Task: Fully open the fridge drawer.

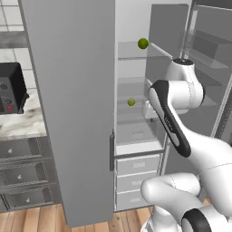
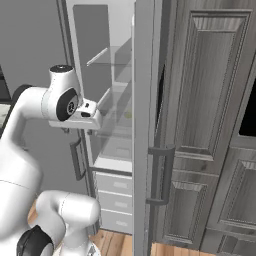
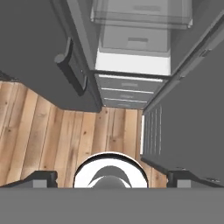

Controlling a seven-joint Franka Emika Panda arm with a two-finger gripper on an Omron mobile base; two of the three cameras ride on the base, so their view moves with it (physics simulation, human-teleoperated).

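Two dark fingertips [image 3: 41,177] sat far apart at the bottom of the hand view, so the gripper [image 3: 109,179] was open w/ nothing in it. It pointed down at the wood floor [image 3: 52,131], in the gap btwn the two fridge doors.

In the right base view the hand [image 2: 82,116] was up at the fridge's front edge, near the middle shelves, w/ the white arm [image 1: 181,136] bent behind it.

The fridge drawer [image 3: 141,12], a pale see-through bin, was at the top of the hand view, above the white drawer fronts [image 3: 131,89]. In the left base view it [image 1: 136,131] sat low in the fridge, under two green balls [image 1: 143,43] on the shelves. It looked pushed in or nearly so; hard to tell exactly.

Both doors were swung open already, left door [image 1: 74,104] incl. The gripper wasn't touching the bin. So I'd say the pull hadn't started: reach, grab the front, pull all the way out were all left to do.
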